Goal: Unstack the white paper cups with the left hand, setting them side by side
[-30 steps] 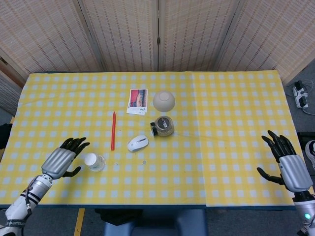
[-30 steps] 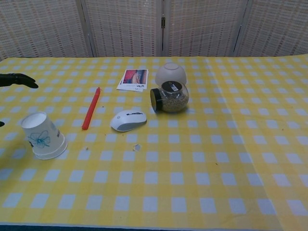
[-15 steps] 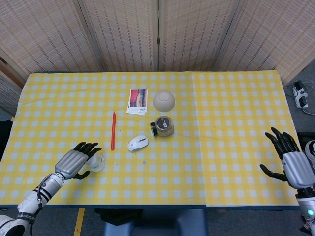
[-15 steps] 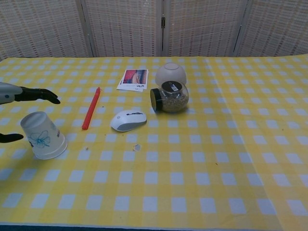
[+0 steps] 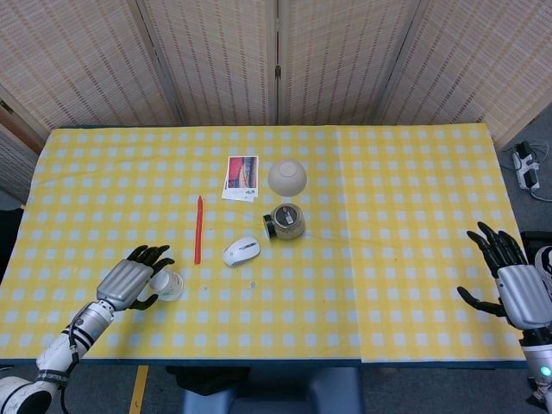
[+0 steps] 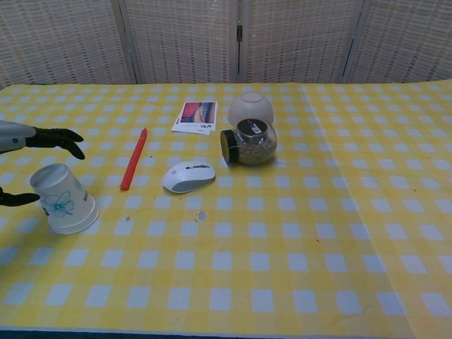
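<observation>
The white paper cup stack (image 6: 62, 199) with a blue flower print stands upside down and leaning on the yellow checked table, at the front left (image 5: 168, 285). My left hand (image 5: 131, 279) is low at its left side with fingers spread and curving down beyond it; in the chest view the fingers (image 6: 60, 138) arch beyond the cup and the thumb (image 6: 18, 198) lies beside it, with no firm grip visible. My right hand (image 5: 511, 280) hovers open at the table's right edge, far from the cup.
A red pen (image 5: 198, 228) lies just beyond the cup. A white mouse (image 5: 241, 251), a jar on its side (image 5: 285, 222), an upturned white bowl (image 5: 287, 177) and a photo card (image 5: 241, 177) sit mid-table. A small scrap (image 6: 201, 215) lies in front of the mouse.
My left hand moved right and down to the cup's left side, its fingers now curving down beyond it. My right hand drifted slightly right and away from the table's near edge. The cup has not moved.
</observation>
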